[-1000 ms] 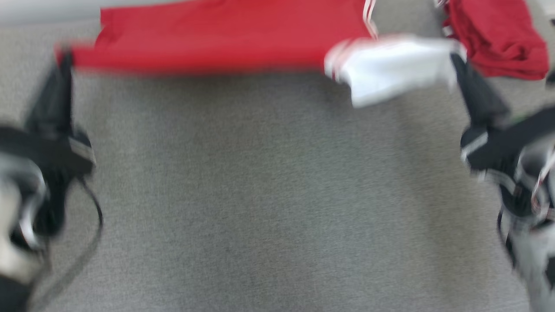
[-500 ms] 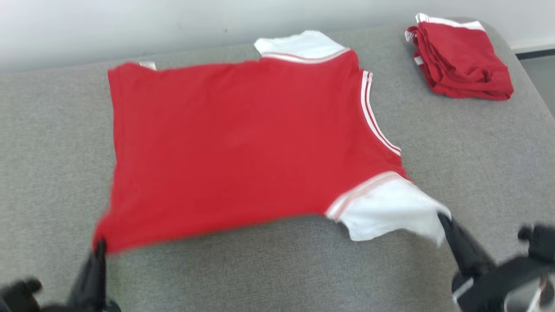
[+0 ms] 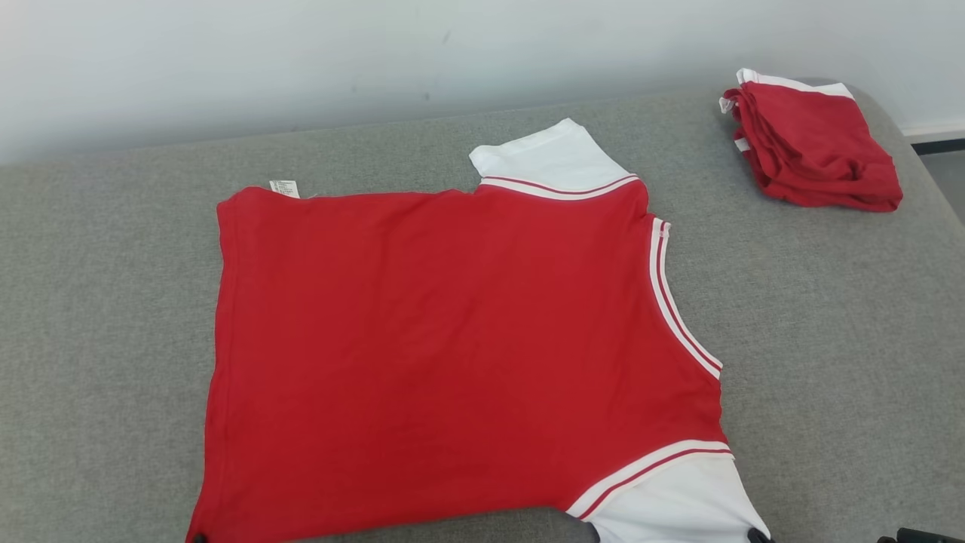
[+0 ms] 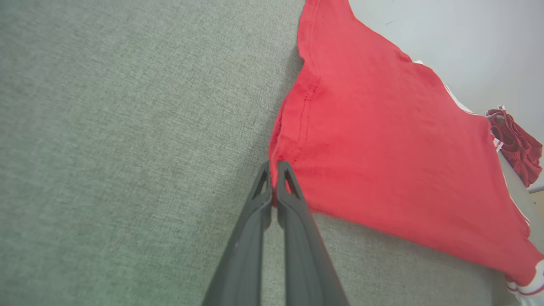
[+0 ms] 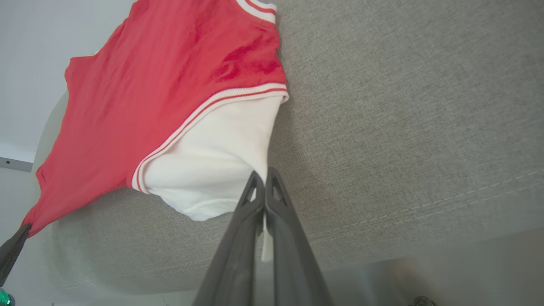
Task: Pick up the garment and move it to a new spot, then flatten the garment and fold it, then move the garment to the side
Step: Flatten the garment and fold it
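Both my pincers point forward, low over the near edge of the grey bench (image 3: 829, 317), one at each near corner of the shirt (image 3: 452, 339). My left pincer (image 4: 274, 166) is squeezed narrow on the red hem corner, its fingers together on the cloth. My right pincer (image 5: 264, 176) is pinched just as tight on the edge of the near white sleeve (image 5: 212, 157).

The one shirt lies spread out in the middle of the bench, hem to my left and neck to my right. Its second white sleeve (image 3: 546, 154) lies at the far side, and one small label (image 3: 284, 188) pokes out at the far hem corner. Further off to the right sits one folded red pile (image 3: 818, 147), well apart from the shirt. Behind everything stands a pale wall (image 3: 301, 60).
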{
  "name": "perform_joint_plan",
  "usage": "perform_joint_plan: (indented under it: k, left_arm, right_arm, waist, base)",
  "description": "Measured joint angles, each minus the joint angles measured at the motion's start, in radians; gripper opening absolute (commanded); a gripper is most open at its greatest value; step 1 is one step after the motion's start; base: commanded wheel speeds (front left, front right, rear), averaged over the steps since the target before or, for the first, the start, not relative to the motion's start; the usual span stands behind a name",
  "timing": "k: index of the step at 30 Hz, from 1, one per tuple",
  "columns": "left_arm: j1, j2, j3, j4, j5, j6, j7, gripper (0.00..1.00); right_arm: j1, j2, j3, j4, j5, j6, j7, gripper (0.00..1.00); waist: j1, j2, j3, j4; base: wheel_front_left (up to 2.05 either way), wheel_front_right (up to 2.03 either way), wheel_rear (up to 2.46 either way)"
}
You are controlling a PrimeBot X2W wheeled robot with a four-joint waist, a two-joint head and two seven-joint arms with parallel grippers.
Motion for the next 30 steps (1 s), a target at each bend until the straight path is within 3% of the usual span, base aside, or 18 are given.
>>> perform_joint_plan:
  k: [7, 17, 30]
  left_arm:
    - [-0.018, -0.029, -0.02, 0.026, 0.03, -0.013, -0.002, 0.0]
    - [-0.122, -0.033, -0.046, 0.017, 0.067, -0.021, 0.024, 0.0]
    - [-0.297, -0.036, -0.039, 0.116, 0.062, -0.045, 0.074, 0.0]
  right_arm:
    - [-0.015, 0.035, 0.014, -0.021, 0.021, 0.0, 0.015, 0.0]
    - [-0.197, 0.049, -0.002, -0.007, 0.037, 0.0, 0.056, 0.0]
    - [-0.601, 0.013, 0.001, 0.309, 0.016, 0.0, 0.072, 0.0]
  waist:
    - [0.0001, 0.0001, -0.004, 0.011]
    - [0.0002, 0.0002, -0.004, 0.021]
    - [0.0002, 0.0002, 0.013, 0.042]
  base:
    - [0.0, 0.0, 0.0]
    - [0.0, 0.0, 0.0]
    - [0.0, 0.0, 0.0]
